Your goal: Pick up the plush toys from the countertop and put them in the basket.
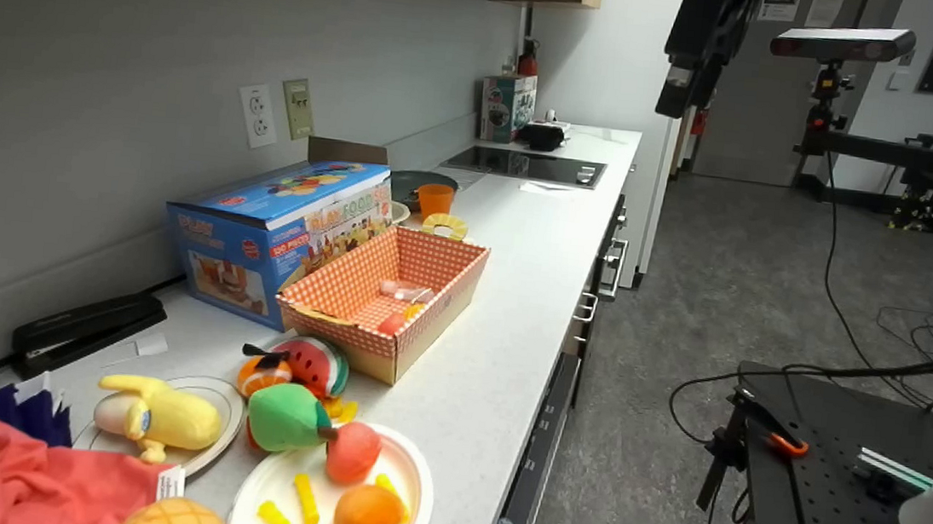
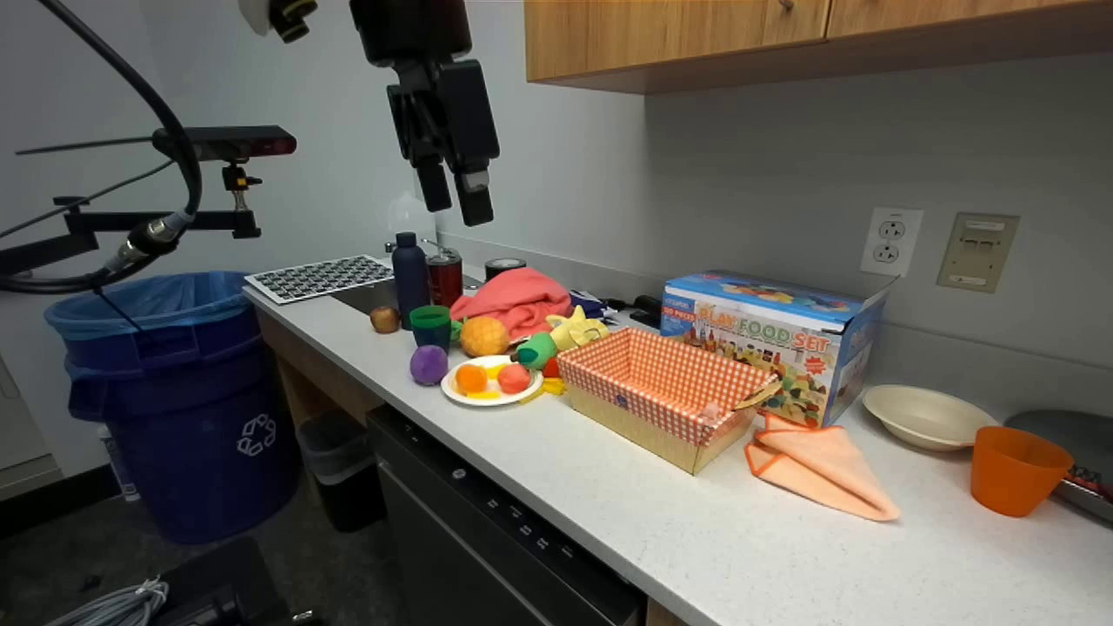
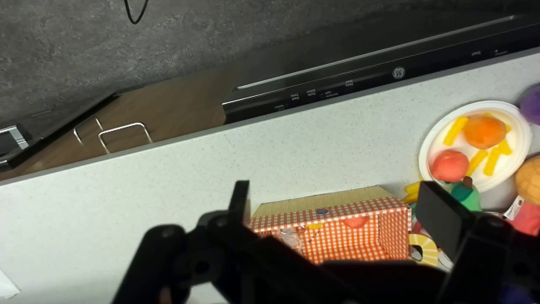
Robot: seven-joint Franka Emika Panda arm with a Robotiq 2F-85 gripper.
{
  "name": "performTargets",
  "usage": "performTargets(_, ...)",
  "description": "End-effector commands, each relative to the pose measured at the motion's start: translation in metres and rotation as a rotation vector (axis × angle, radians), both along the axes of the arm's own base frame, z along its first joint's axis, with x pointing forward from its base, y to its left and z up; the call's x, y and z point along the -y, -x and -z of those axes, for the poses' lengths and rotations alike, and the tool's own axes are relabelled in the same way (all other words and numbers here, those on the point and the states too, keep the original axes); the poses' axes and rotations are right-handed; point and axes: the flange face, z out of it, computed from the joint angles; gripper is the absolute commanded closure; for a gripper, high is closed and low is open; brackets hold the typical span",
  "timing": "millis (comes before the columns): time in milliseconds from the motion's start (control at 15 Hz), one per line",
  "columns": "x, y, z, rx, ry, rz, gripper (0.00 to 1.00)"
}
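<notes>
One counter (image 2: 765,561) is used, presumably for easy reach. The basket (image 2: 628,419) is stood open-topped, apparently for filling; the gripper (image 2: 457,209) is held high, likely for clearance, jaws parted, nothing grasped. Left of the basket, in an exterior view, toys (image 2: 536,350) are clustered.

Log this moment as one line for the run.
pincer: open, empty, higher than counter | green toy, watermelon toy: outside basket | basket: red item inside
</notes>
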Motion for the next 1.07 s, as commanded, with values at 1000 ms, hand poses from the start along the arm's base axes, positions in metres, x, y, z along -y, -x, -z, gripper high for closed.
performTargets(1000, -0.066, -0.062, -0.051, 0.035, 0.057, -0.085, 0.0)
